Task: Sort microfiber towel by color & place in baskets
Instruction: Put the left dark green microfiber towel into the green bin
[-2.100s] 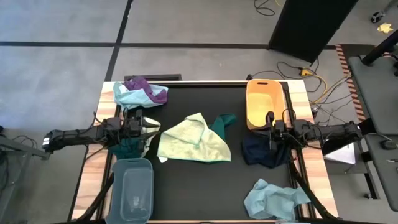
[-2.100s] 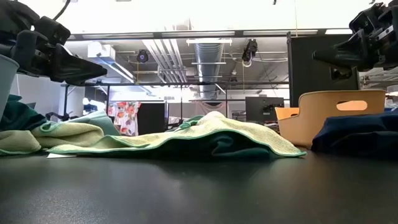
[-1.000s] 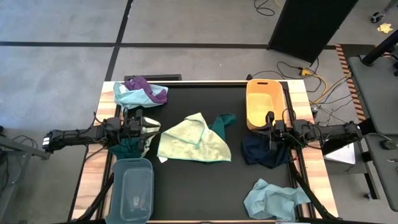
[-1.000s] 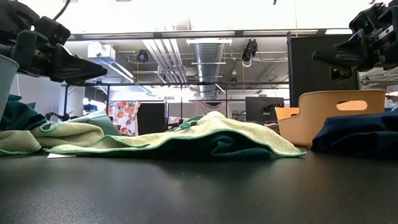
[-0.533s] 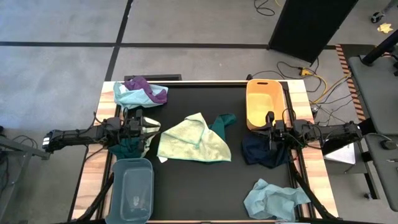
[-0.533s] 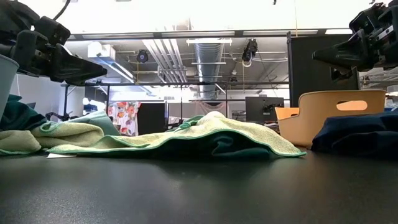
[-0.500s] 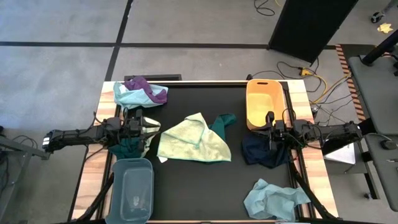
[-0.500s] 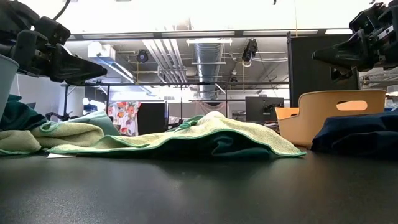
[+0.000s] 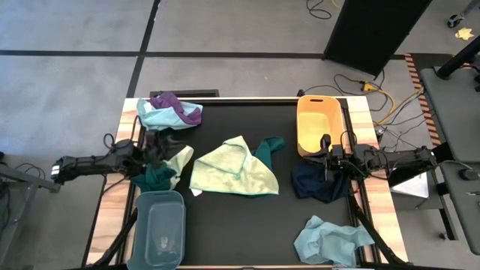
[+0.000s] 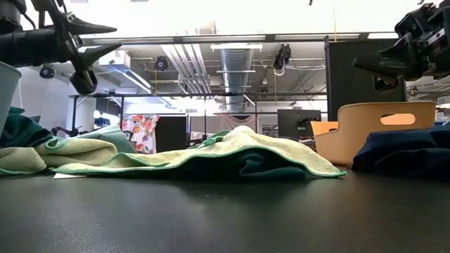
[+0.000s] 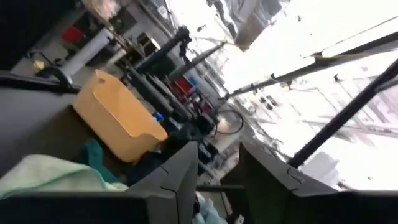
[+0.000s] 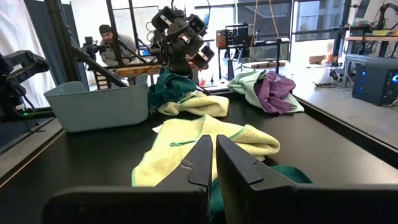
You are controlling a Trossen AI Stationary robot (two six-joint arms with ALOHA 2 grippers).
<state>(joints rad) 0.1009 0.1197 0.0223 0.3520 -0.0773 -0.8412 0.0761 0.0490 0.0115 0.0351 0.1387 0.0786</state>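
Observation:
Microfiber towels lie across the black table. A pale yellow-green towel (image 9: pixel 232 169) covers part of a dark green one (image 9: pixel 271 145) in the middle. A purple and a light blue towel (image 9: pixel 169 111) lie at the far left, and a navy towel (image 9: pixel 318 183) lies by the orange basket (image 9: pixel 316 124). Another light blue towel (image 9: pixel 331 240) lies near right. A dark teal towel (image 9: pixel 155 178) and a yellow-green one (image 9: pixel 179 157) lie by the grey-blue basket (image 9: pixel 160 223). My left gripper (image 9: pixel 163 144) (image 10: pixel 112 39) (image 11: pixel 217 163) is open, in the air above those two. My right gripper (image 9: pixel 322 153) (image 10: pixel 358 65) (image 12: pixel 213 149) is shut, above the navy towel.
The grey-blue basket stands at the near left, the orange basket at the far right. Bare black table (image 9: pixel 240 225) lies between the middle towels and the near edge. Wooden strips (image 9: pixel 366 120) border the table on both sides. A person (image 12: pixel 107 38) shows in the room beyond.
My left gripper has risen above the dark teal and yellow-green towels, drawn back a little toward the table's left edge, and turned about its wrist, tipping upward. The towels and my right arm have stayed where they were.

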